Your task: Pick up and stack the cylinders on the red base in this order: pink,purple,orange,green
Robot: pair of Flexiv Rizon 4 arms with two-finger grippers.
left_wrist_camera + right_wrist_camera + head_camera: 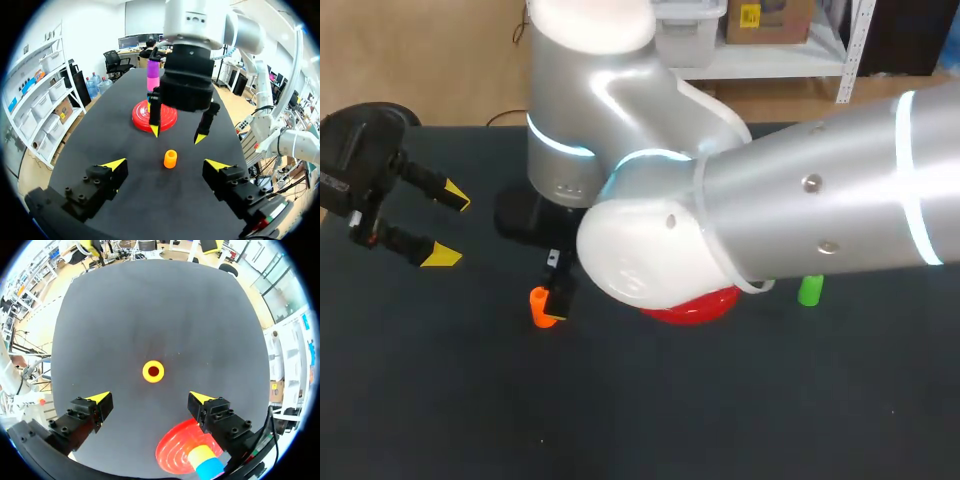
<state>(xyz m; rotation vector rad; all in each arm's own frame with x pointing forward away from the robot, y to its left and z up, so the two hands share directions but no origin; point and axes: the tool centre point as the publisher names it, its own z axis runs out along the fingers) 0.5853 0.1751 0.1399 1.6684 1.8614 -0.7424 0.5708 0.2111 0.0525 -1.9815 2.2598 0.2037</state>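
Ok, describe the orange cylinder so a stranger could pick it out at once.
On the black table, find the red base. Just off it stands the orange cylinder, short, upright, hollow. No other piece here is orange.

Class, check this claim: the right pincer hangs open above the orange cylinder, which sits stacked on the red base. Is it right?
Not quite. The right pincer does hang open above the orange cylinder, but that cylinder stands on the table, apart from the red base, as the left wrist view shows.
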